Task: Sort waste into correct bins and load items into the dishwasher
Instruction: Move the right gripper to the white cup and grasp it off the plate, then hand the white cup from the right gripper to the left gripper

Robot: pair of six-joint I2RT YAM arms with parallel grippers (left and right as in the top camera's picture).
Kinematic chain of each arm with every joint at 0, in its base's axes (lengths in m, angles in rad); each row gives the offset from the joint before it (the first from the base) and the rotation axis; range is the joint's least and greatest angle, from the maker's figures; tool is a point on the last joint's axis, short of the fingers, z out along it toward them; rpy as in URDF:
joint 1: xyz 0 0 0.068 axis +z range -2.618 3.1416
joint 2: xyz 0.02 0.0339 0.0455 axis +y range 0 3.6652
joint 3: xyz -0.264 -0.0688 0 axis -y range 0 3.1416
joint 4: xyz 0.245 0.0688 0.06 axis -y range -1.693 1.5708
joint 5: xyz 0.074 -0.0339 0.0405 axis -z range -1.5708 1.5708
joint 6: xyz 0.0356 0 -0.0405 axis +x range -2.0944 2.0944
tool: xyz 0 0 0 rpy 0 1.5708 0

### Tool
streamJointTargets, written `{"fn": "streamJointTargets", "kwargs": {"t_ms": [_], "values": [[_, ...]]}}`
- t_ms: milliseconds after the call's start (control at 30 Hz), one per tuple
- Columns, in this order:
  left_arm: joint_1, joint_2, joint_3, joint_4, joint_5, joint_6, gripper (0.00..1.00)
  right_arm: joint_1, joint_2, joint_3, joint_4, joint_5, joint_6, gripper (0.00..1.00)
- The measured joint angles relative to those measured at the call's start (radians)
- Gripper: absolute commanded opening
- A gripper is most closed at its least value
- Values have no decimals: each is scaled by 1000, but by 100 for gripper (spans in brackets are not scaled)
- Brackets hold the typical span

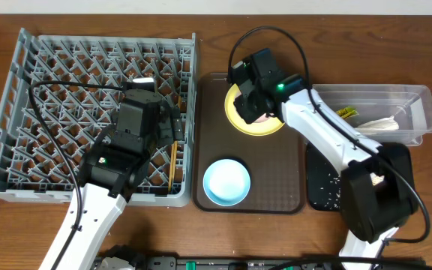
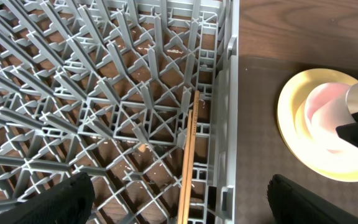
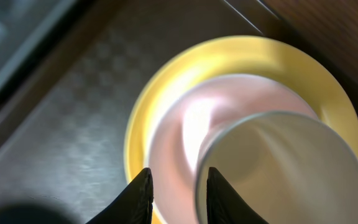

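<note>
Cup (image 3: 278, 168) on yellow plate (image 3: 260, 56): light, stiff, prob. slick, breakable; grab by rim wall. Right pincer (image 3: 179, 177) straddles rim; clenched or not, can't tell. Left pincer (image 2: 179, 186) released, empty, over rack (image 2: 104, 93).

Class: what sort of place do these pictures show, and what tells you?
Probably a staged dish-clearing station: a grey dish rack, a yellow plate and blue bowl on a brown serving tray.
</note>
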Motion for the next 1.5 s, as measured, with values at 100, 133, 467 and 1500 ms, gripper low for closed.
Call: {"fn": "streamJointTargets", "kwargs": {"t_ms": [100, 133, 467, 1500], "values": [[0, 0, 0, 0, 0, 0, 92, 1, 11, 0, 0, 29, 0, 19], [0, 0, 0, 0, 0, 0, 92, 1, 14, 0, 0, 40, -4, 11], [0, 0, 0, 0, 0, 0, 92, 5, -11, 6, 16, 64, 7, 1], [2, -62, 5, 488, 933, -11, 99, -539, -538, 84, -404, -1218, -234, 1]]}}
